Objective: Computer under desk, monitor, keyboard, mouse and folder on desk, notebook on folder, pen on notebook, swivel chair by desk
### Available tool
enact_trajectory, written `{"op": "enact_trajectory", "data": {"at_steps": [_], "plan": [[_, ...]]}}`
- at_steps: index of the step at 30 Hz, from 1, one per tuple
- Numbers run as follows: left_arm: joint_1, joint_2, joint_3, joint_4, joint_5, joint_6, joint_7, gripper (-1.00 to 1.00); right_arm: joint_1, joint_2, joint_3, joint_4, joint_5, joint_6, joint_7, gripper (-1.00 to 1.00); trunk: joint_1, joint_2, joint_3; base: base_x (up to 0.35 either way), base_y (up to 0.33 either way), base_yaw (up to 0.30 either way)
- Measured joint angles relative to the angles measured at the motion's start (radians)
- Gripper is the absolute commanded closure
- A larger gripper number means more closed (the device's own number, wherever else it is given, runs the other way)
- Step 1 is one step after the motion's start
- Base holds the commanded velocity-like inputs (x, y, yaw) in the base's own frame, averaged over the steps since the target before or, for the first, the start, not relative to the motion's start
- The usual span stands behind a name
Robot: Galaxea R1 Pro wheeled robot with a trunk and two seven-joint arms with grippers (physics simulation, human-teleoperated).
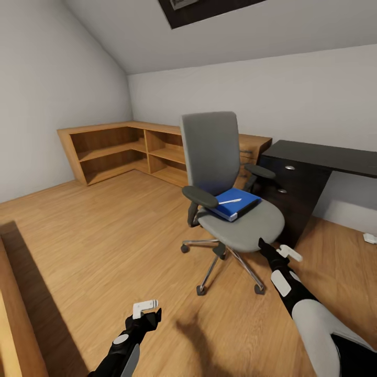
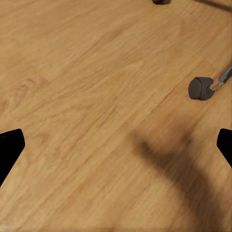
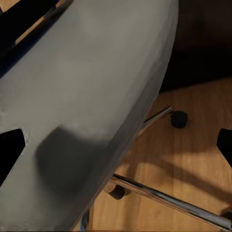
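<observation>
Here the folder (image 1: 233, 204) is lying flat on the seat of the chair (image 1: 241, 222), toward the seat's back and the left armrest, with a white pen (image 1: 230, 201) resting on top of it. Whether a notebook is lying between pen and folder cannot be told. The chair is standing on the wood floor (image 1: 104, 235) just beside the black drawer end of the desk (image 1: 319, 155), its backrest toward the wall and its chrome base spreading below.

The right gripper (image 1: 266, 247) is hovering just at the front edge of the seat, close to the grey cushion; in the right wrist view the seat (image 3: 87, 96) is looming large with the chrome legs (image 3: 164, 198) and a castor (image 3: 179, 119) beneath, and the two dark fingertips (image 3: 9, 150) are showing at opposite edges of the picture, so the jaws are standing wide with nothing between them.

The left gripper (image 1: 149, 317) is hanging low over bare floor, well apart from the chair. In the left wrist view its fingertips (image 2: 10, 145) are likewise sitting far apart at the picture's edges, empty, over the boards (image 2: 96, 96), with one castor (image 2: 200, 88) of the chair nearby.

Farther out, a low light-wood shelf unit (image 1: 131, 152) is running along the walls behind the chair, and a small white object (image 1: 370, 238) is lying on the floor under the desk's open side.
</observation>
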Motion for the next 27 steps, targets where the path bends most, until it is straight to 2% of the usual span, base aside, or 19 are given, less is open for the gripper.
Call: {"op": "enact_trajectory", "data": {"at_steps": [8,27], "plan": [[0.000,0.000,0.000,0.000,0.000,0.000,-0.001,-1.00,0.000,0.000,0.003,0.008,0.003,0.000,0.045,-1.00,0.000,0.000,0.000,0.044,0.000,0.000],[0.000,0.000,0.000,0.000,0.000,0.000,0.000,-1.00,0.000,-0.002,0.003,0.006,0.004,0.000,0.050,-1.00,0.000,0.000,0.000,0.046,0.000,0.000]]}}
